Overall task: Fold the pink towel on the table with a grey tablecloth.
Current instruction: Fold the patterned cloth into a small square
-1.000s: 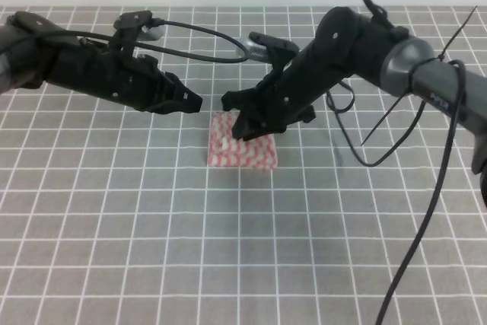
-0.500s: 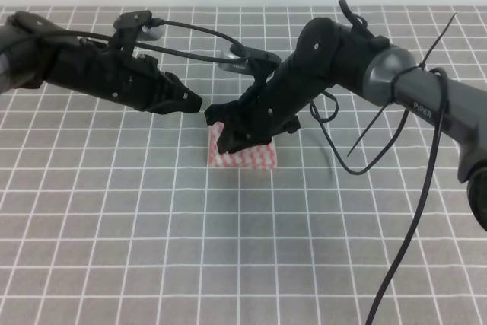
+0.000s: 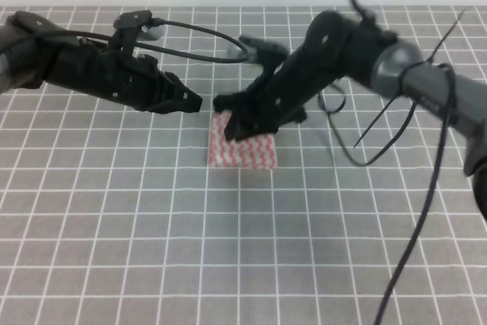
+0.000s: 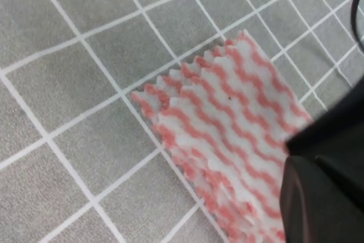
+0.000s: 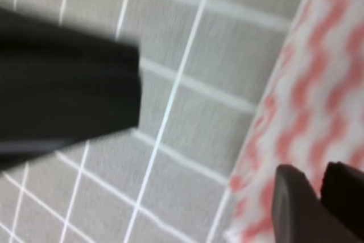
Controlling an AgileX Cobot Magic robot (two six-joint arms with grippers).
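The left gripper hovers, pressed together, just left of the pink towel. The towel lies as a small, apparently already folded rectangle mid-worktop. The right gripper sits over its top-left corner, fingers wide apart; it pinches no cloth.

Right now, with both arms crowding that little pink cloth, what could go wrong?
The right pincer hangs over the pink towel, already folded small; a careless pull might drag the layers open. The left pincer sits very close to the right one, so the two could bump. The grey tablecloth could also get snagged.
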